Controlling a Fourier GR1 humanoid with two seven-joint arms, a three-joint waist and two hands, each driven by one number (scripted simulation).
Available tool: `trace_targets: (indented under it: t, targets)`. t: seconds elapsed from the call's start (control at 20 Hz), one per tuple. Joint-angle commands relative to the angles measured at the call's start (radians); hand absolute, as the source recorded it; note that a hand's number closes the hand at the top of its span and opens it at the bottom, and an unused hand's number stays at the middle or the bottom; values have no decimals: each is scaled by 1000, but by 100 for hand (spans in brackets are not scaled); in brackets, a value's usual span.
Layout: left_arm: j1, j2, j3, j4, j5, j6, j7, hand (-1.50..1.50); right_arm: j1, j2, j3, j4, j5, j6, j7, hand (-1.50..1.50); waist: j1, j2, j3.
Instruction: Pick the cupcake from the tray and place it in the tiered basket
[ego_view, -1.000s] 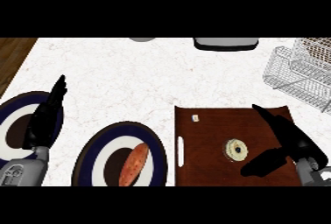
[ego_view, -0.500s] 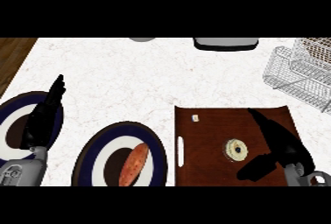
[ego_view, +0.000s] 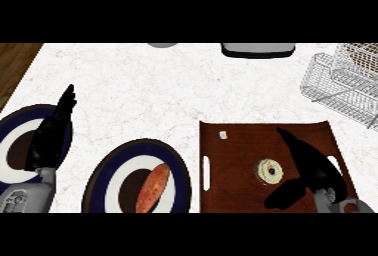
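Head view: the black right hand (ego_view: 314, 170) is spread open, just beside the small round pale cupcake (ego_view: 270, 170) on the dark brown rectangular tray (ego_view: 236, 150). It has come closer than a second ago, so the grasp seems next. The black left hand (ego_view: 50, 137) rests open. The white wire tiered basket (ego_view: 339, 85) stands far away.

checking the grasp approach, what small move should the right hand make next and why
Probably ease the right hand a little left, so its fingers and thumb bracket the cupcake. The hand is open and lies just right of the cupcake, which sits on the tray and is not yet between fingers and thumb.
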Motion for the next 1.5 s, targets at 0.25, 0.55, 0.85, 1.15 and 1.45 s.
trace_targets:
  t: [0.25,0.55,0.85,1.15,1.45]
  targets:
    - [-54,6,62,75,6,-51,-41,0,29,66,-22,77,59,43,21,-150,-3,1,0]
    - [-42,-28,69,90,-39,-49,-60,0,-9,149,-60,162,112,61,-31,-150,-2,0,0]
    - [39,-21,67,-75,-33,-87,47,0,20,145,-77,240,139,65,-116,-150,1,-1,0]
    - [-2,-77,59,47,-86,-39,-49,0,-5,222,-72,303,119,115,-111,150,-1,0,0]
    - [-6,-63,57,-22,-82,-61,22,0,-63,168,22,332,219,168,-224,150,2,0,0]
